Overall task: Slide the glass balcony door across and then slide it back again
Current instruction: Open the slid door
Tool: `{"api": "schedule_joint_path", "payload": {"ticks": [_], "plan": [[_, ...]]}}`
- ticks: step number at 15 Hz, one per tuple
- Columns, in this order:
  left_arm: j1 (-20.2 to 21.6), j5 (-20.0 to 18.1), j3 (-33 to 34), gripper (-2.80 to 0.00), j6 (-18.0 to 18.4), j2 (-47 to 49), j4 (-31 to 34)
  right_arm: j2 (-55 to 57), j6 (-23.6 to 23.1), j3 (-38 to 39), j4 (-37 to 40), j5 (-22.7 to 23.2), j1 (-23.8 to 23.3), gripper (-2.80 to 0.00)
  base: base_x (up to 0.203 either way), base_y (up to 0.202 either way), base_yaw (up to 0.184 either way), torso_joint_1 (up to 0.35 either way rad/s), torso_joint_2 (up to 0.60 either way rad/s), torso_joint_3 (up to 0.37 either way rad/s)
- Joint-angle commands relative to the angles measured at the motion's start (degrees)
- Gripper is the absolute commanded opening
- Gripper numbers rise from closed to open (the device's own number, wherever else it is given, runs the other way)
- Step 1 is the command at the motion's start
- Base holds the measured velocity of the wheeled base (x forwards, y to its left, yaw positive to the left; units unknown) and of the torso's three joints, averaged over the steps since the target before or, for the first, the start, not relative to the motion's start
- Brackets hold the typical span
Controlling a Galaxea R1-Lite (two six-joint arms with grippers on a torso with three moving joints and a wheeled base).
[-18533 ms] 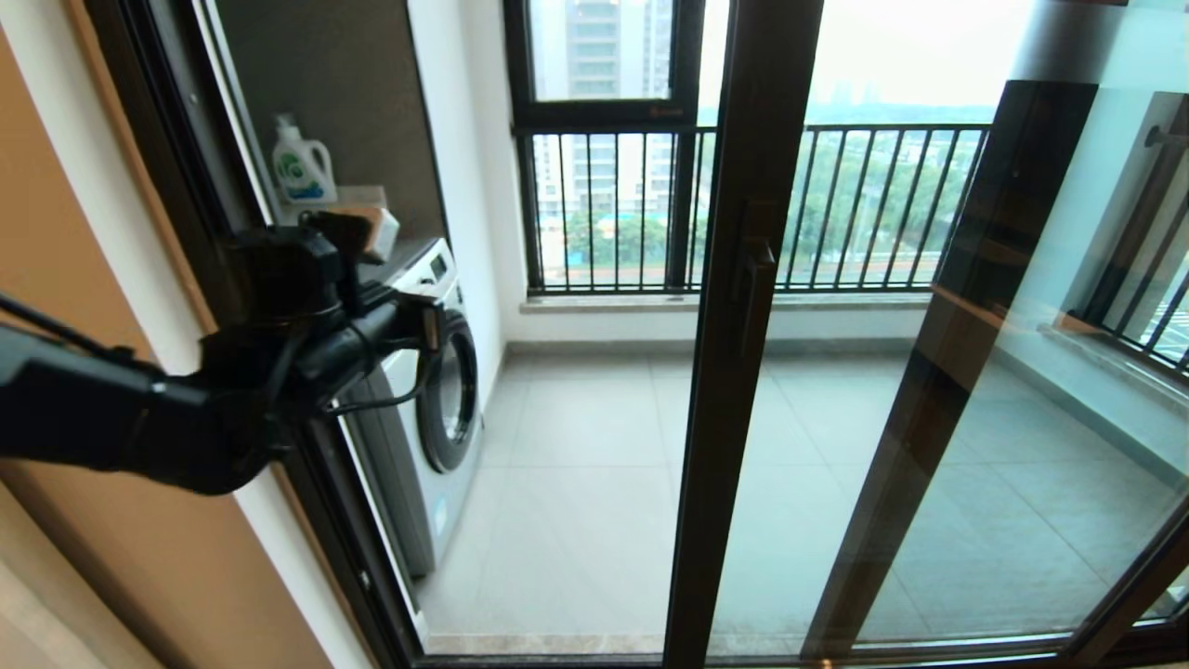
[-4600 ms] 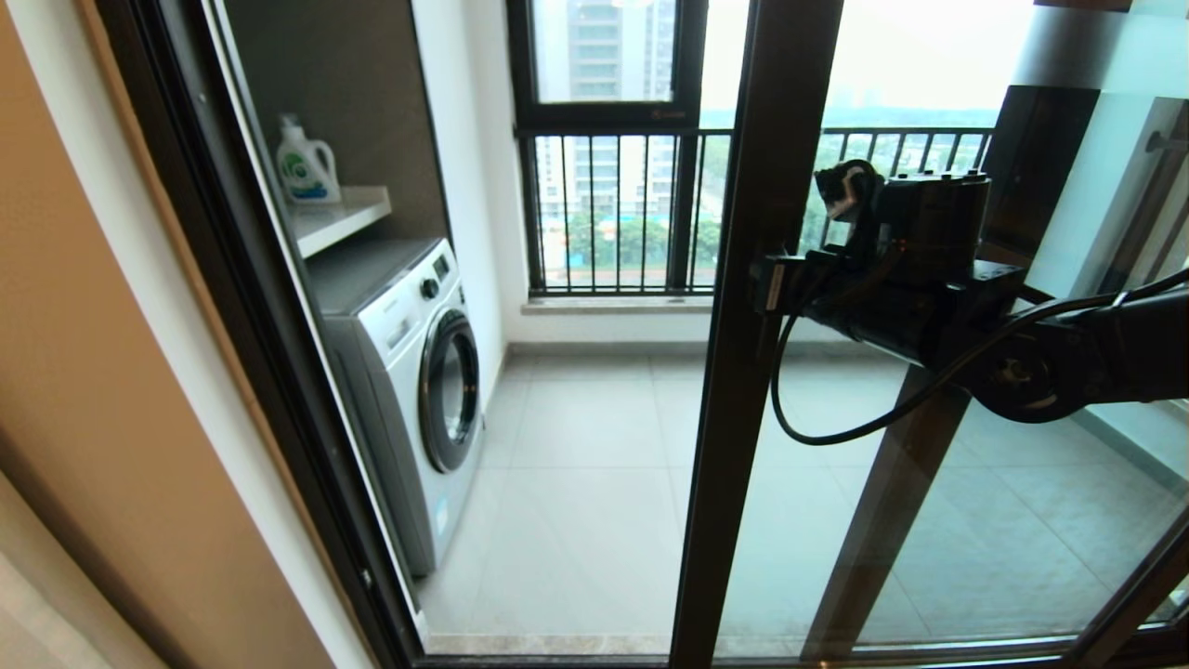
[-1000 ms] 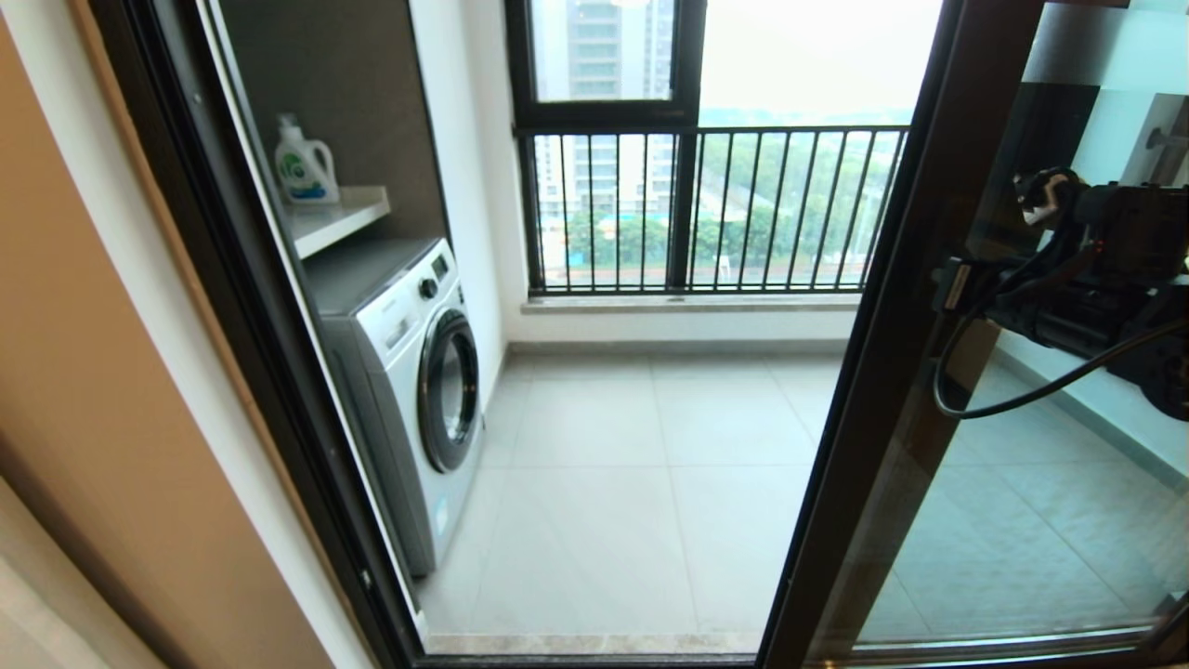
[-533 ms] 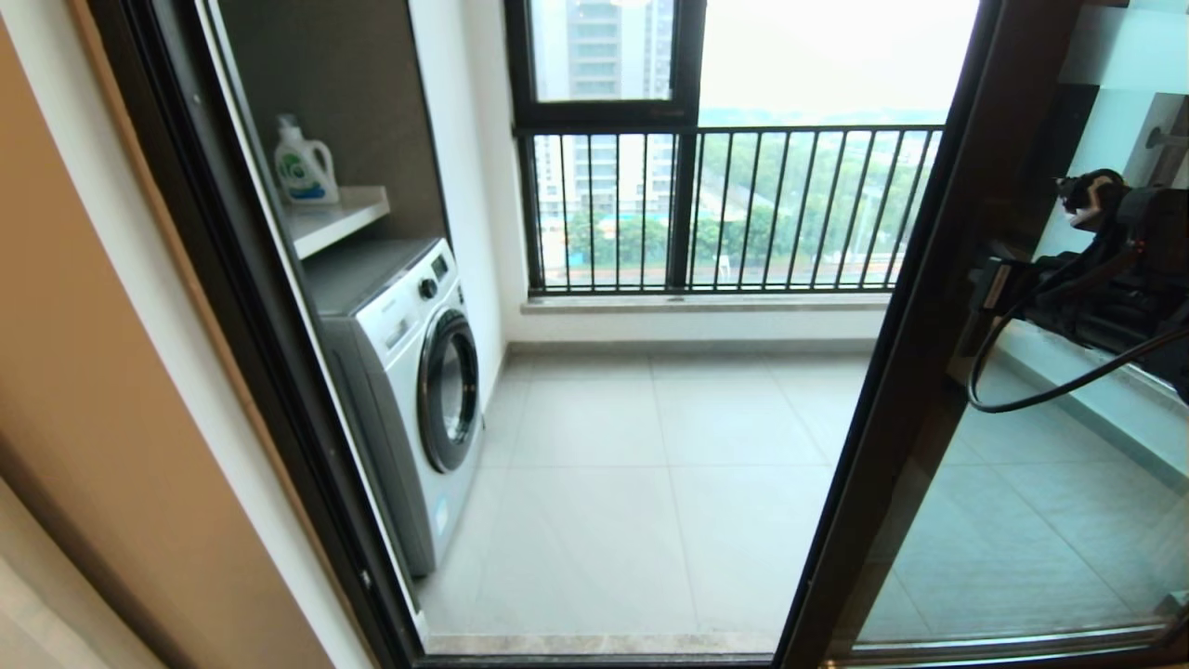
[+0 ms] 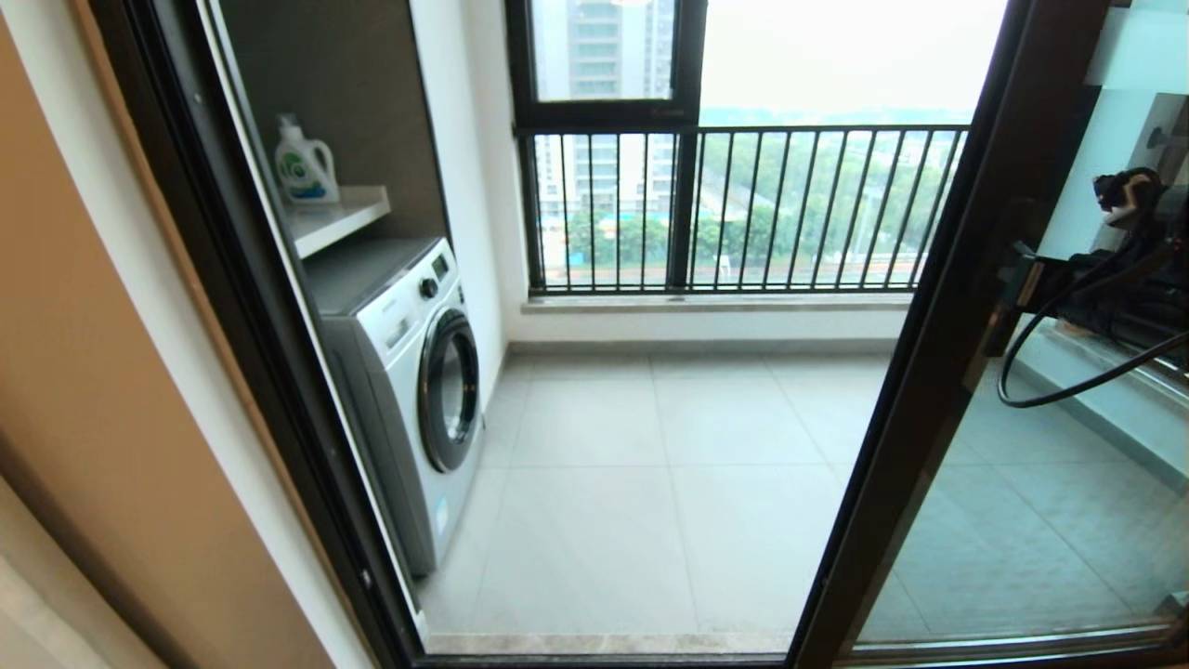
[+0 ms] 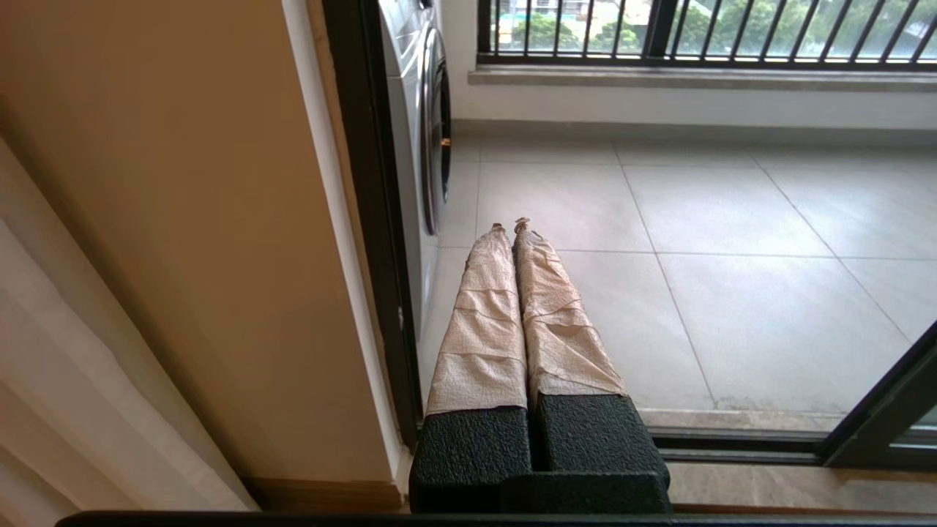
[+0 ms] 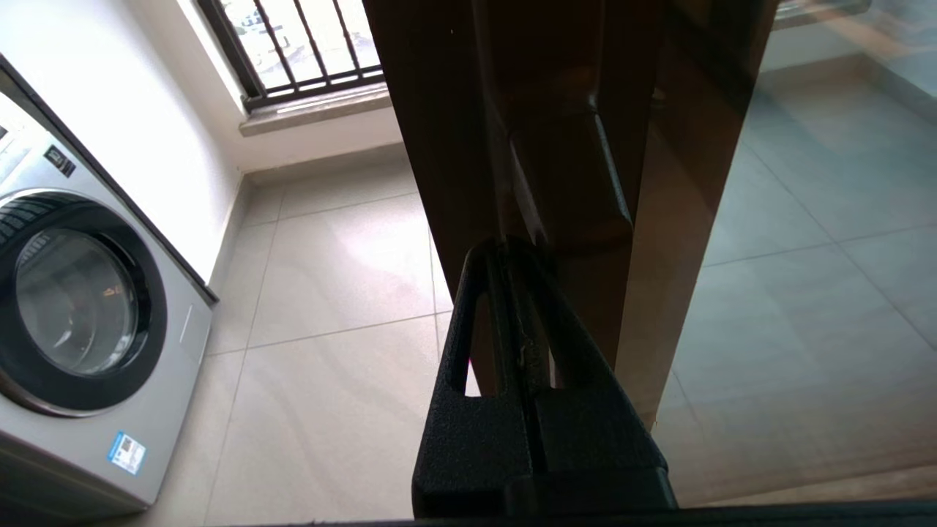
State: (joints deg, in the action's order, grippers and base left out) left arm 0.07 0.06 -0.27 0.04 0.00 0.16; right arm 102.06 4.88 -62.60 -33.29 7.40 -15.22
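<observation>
door (image 5: 938, 372) stile stands right of centre in head view. my right gripper (image 7: 512, 252), fingers pressed together, tips against its handle (image 7: 578, 168); they could slip off. left gripper (image 6: 512, 227) clenched, idle. washer (image 5: 409, 372) beyond.

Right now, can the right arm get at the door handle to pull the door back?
Probably yes. The right gripper is shut, with its tips already against the bar handle on the glass door frame, and nothing stands between them. The left gripper is held level on the near side of the doorway.
</observation>
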Motion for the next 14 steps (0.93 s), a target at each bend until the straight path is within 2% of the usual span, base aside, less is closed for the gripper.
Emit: {"api": "schedule_joint_path", "payload": {"ticks": [1,4,7,10,14], "plan": [[0.0,0.0,0.0,-2.8,0.0,0.1,0.0,-0.2,-0.1,0.4,-0.2,-0.1,-0.7,-2.8,0.0,0.0,0.0,0.0,0.0,0.0],[0.0,0.0,0.0,-2.8,0.0,0.1,0.0,-2.1,-0.5,0.9,-0.2,0.8,0.3,-2.8,0.0,0.0,0.0,0.0,0.0,0.0],[0.0,0.0,0.0,-2.8,0.0,0.1,0.0,-4.2,-0.5,2.8,-0.2,3.6,3.0,-2.8,0.0,0.0,0.0,0.0,0.0,0.0],[0.0,0.0,0.0,-2.8,0.0,0.1,0.0,-4.1,-0.5,2.5,-0.2,3.7,5.5,-2.8,0.0,0.0,0.0,0.0,0.0,0.0],[0.0,0.0,0.0,-2.8,0.0,0.1,0.0,2.4,-0.4,-4.1,-0.2,2.8,6.4,-2.8,0.0,0.0,0.0,0.0,0.0,0.0]]}}
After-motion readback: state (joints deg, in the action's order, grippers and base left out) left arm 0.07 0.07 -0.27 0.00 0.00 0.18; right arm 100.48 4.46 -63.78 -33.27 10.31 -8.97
